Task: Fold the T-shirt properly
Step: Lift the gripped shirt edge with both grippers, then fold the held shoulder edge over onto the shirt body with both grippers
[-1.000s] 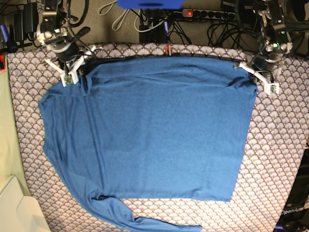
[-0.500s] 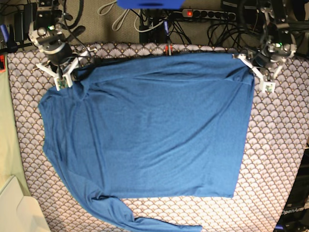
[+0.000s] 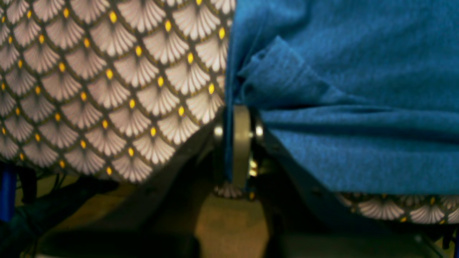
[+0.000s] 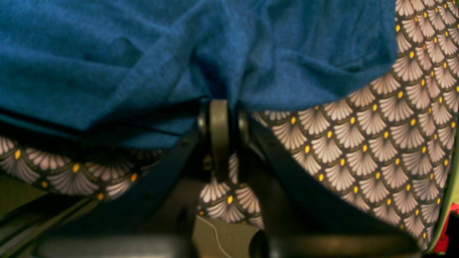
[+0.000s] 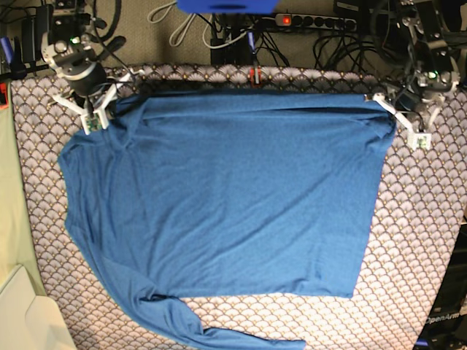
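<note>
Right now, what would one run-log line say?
left gripper: shut on shirt corner | right gripper: shut on shirt corner | shirt: held edge lifted, rest on table

Each arm ends in a black-and-silver wrist housing (image 5: 73,55) with white angled brackets (image 5: 403,120). Dark grey fingers (image 3: 241,143) carry round silver screws. Black cables trail behind.

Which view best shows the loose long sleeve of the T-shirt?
The base view: the sleeve trails along the T-shirt's bottom edge. Both wrist views show only pinched blue cloth at the left gripper and right gripper.
</note>
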`<state>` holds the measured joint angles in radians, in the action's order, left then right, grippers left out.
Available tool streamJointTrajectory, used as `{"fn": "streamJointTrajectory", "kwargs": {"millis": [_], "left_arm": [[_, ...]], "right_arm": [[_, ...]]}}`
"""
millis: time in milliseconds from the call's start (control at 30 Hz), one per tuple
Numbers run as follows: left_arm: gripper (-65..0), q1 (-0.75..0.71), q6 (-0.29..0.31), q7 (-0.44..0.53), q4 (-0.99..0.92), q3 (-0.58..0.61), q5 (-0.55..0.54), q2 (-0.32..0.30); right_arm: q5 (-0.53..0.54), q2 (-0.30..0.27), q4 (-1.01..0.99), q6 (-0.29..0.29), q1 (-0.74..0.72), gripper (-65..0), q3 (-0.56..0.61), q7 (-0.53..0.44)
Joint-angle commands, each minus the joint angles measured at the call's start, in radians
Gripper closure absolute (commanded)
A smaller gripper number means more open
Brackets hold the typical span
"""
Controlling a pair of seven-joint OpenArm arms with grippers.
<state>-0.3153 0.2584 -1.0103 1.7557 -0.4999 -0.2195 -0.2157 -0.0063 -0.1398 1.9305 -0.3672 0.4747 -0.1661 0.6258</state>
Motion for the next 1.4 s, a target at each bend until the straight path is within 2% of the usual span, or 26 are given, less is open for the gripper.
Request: {"fn": "streamJointTrajectory", "kwargs": {"millis": [0, 233, 333, 533, 700, 900, 1367], "left_arm": [[-0.5, 0.028, -0.005, 0.018, 0.017, -0.003, 0.009, -0.015], [-0.5, 0.101, -0.005, 0.012, 0.008, -0.003, 0.009, -0.015], [-0.5, 0.160, -0.005, -0.051, 0.005, -0.004, 0.010, -0.015], [-0.5, 0.265, -0.009, -0.117, 0.003, -0.001, 0.010, -0.015], [-0.5, 0.365, -0.011, -0.155, -0.086, 0.000, 0.010, -0.015], [-0.4, 0.446, -0.011, -0.152, -0.207, 0.000, 0.010, -0.015], [-0.4, 0.586, -0.012, -0.143, -0.360, 0.073, 0.010, -0.015]], "right_arm": [[-0.001, -0.024, 0.016, 0.004, -0.003, 0.0, -0.003, -0.021], [-0.001, -0.044, 0.016, 0.004, -0.041, 0.0, -0.003, -0.019], [-0.001, -0.060, 0.013, 0.004, -0.070, 0.0, 0.018, -0.017], [-0.001, -0.102, -0.039, 0.004, -0.198, 0.0, 0.084, 0.102], [-0.001, -0.128, -0.134, 0.004, -0.314, 0.0, 0.141, 0.115], [-0.001, -0.168, -0.256, 0.004, -0.436, 0.0, 0.188, 0.115], [-0.001, -0.185, -0.454, 0.004, -0.635, 0.0, 0.202, 0.105]]}}
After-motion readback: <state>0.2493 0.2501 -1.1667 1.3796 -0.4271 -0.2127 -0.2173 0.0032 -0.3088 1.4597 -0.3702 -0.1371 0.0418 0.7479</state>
